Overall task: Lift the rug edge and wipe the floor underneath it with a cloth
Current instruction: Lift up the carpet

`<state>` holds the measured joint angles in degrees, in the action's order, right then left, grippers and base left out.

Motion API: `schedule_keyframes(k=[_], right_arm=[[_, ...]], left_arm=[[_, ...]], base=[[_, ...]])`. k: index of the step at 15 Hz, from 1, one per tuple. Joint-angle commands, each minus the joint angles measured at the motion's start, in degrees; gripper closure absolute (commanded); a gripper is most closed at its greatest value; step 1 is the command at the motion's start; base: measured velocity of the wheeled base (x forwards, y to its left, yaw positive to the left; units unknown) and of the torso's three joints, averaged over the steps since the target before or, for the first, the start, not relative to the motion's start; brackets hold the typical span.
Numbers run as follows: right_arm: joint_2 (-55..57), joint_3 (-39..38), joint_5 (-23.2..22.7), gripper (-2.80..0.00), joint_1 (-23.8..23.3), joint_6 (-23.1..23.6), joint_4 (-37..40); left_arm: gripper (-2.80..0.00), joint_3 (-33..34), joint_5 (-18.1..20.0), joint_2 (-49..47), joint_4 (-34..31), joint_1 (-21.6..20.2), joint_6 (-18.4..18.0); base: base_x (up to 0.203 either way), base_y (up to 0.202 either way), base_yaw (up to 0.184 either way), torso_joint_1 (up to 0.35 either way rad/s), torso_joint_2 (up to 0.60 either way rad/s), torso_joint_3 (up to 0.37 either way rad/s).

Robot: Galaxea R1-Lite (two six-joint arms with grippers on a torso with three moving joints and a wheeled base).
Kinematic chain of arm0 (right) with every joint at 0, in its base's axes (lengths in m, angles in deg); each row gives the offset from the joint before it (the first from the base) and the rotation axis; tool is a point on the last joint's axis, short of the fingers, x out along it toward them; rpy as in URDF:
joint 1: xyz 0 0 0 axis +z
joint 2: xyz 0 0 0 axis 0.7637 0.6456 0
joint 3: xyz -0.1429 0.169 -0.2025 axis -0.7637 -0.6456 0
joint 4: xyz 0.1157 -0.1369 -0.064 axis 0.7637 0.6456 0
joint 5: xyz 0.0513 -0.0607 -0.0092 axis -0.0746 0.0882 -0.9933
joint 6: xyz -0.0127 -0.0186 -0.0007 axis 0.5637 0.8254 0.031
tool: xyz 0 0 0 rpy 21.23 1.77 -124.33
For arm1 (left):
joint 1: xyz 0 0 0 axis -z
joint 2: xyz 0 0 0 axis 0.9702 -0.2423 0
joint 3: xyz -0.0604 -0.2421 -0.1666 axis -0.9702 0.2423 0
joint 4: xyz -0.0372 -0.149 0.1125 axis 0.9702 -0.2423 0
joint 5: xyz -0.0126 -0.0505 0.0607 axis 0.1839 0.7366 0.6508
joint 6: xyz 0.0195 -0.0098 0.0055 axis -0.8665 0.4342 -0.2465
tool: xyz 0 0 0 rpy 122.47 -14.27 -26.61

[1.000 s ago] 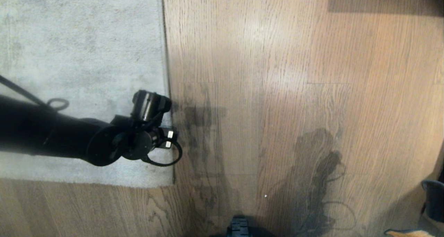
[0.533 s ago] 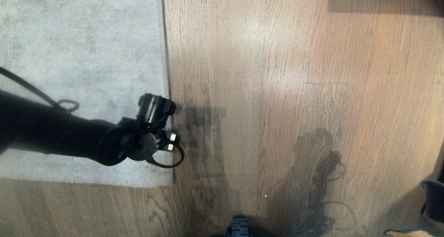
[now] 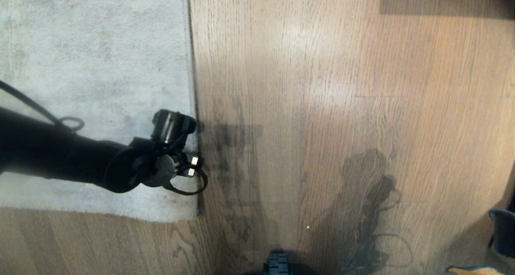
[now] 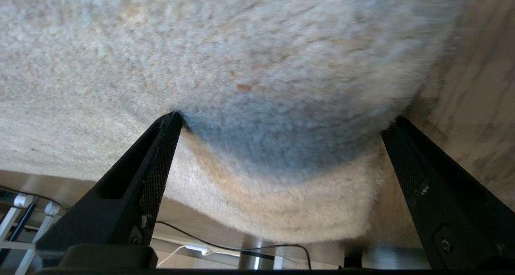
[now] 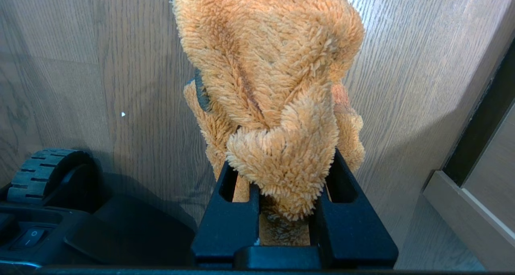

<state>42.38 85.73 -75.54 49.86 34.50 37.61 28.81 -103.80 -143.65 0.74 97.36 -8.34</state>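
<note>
Left gripper (image 4: pixel 281 122) wide, rug edge (image 4: pixel 281 218) bunched between its fingers, ready to pinch. Right gripper (image 5: pixel 281 178) clamps cloth (image 5: pixel 265 65) for wiping the floor (image 5: pixel 100 65).

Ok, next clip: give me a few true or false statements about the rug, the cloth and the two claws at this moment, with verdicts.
1. The left claw is open, its fingers pressed into the rug near the rug edge. True.
2. The right claw is empty. False: it is shut on the orange cloth.
3. The cloth is spread out flat on the floor. False: it hangs bunched from the right claw, above the floor.
4. In the head view the left arm reaches across the rug. True.
5. The rug is dark blue. False: it is pale grey.
</note>
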Motion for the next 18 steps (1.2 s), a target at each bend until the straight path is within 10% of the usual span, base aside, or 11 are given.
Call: schedule_keyframes(k=[1, 18], right_arm=[[0.1, 0.0, 0.0, 0.00, 0.0, 0.1, 0.0], [0.1, 0.0, 0.0, 0.00, 0.0, 0.1, 0.0]], left_arm=[[-2.80, 0.4, -0.5, 0.0, 0.1, -0.5, -0.1], [-2.80, 7.3, -0.5, 11.4, -0.7, -5.8, -7.7]], base=[[0.000, 0.000, 0.000, 0.000, 0.00, 0.000], [0.000, 0.000, 0.000, 0.000, 0.00, 0.000]])
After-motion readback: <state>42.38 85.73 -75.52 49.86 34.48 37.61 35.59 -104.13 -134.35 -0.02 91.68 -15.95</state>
